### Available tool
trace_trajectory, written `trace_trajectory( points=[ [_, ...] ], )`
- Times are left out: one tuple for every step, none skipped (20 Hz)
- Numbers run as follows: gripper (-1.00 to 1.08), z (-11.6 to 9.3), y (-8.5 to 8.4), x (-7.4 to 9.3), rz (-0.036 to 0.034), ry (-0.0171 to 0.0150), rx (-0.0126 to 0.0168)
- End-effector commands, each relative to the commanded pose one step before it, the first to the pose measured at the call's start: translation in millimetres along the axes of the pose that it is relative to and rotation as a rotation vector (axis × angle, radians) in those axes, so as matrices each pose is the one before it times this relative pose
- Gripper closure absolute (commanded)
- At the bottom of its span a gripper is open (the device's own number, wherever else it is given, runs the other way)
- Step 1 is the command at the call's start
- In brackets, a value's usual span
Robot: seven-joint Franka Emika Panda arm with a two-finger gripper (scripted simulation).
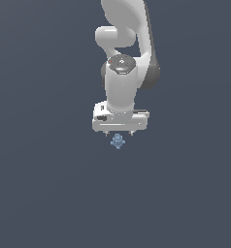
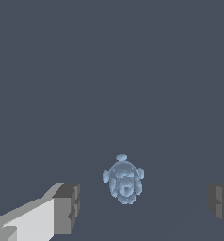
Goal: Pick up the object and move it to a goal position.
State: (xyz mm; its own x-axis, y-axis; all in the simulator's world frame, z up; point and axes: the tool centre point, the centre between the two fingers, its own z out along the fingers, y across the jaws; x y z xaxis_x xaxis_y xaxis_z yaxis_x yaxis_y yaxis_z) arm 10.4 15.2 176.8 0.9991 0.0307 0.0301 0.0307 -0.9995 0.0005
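Observation:
The object is a tiny light-blue knobbly item with small rounded lobes, lying on the dark grey floor. In the exterior view it sits just below the white gripper, which points down over it. In the wrist view the object lies between the two fingers, with clear gaps on both sides. One fingertip shows at one side and the other fingertip at the frame's edge. The gripper is open and holds nothing.
The white arm rises from the gripper to the exterior view's top edge. The dark grey floor fills both views. No other object or marker shows.

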Motion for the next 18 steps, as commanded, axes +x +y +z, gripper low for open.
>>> trace_trajectory(
  points=[
    [-0.92,0.00,0.01,0.00,0.00000,0.00000,0.00000],
    [-0.92,-0.05,-0.18,0.02,-0.00054,0.00005,0.00042],
    [-0.92,-0.16,-0.61,0.06,-0.00176,0.00015,0.00146],
    [-0.92,-0.25,-0.93,0.10,-0.00275,0.00024,0.00229],
    [-0.92,-0.35,-1.29,0.15,-0.00382,0.00035,0.00318],
    [-0.92,-0.44,-1.66,0.19,-0.00487,0.00046,0.00407],
    [-0.92,-0.49,-1.89,0.22,-0.00550,0.00055,0.00463],
    [-0.92,-0.40,-1.58,0.18,-0.00454,0.00047,0.00386],
    [-0.92,-0.29,-1.18,0.14,-0.00333,0.00036,0.00288],
    [-0.92,-0.19,-0.79,0.09,-0.00218,0.00024,0.00194],
    [-0.92,-0.09,-0.44,0.04,-0.00111,0.00013,0.00106],
    [-0.92,0.01,-0.06,-0.01,0.00000,0.00000,0.00000],
    [-0.92,0.08,0.44,-0.03,0.00103,-0.00012,-0.00091],
    [-0.92,0.01,0.23,0.00,0.00030,-0.00006,-0.00062],
    [-0.92,0.15,-0.12,-0.08,0.00097,-0.00004,0.00014],
    [-0.92,0.35,0.06,-0.17,0.00267,-0.00013,0.00013],
    [-0.92,0.52,-0.04,-0.27,0.00384,-0.00019,0.00008],
    [-0.92,0.70,0.03,-0.36,0.00525,-0.00027,0.00002]
  ],
)
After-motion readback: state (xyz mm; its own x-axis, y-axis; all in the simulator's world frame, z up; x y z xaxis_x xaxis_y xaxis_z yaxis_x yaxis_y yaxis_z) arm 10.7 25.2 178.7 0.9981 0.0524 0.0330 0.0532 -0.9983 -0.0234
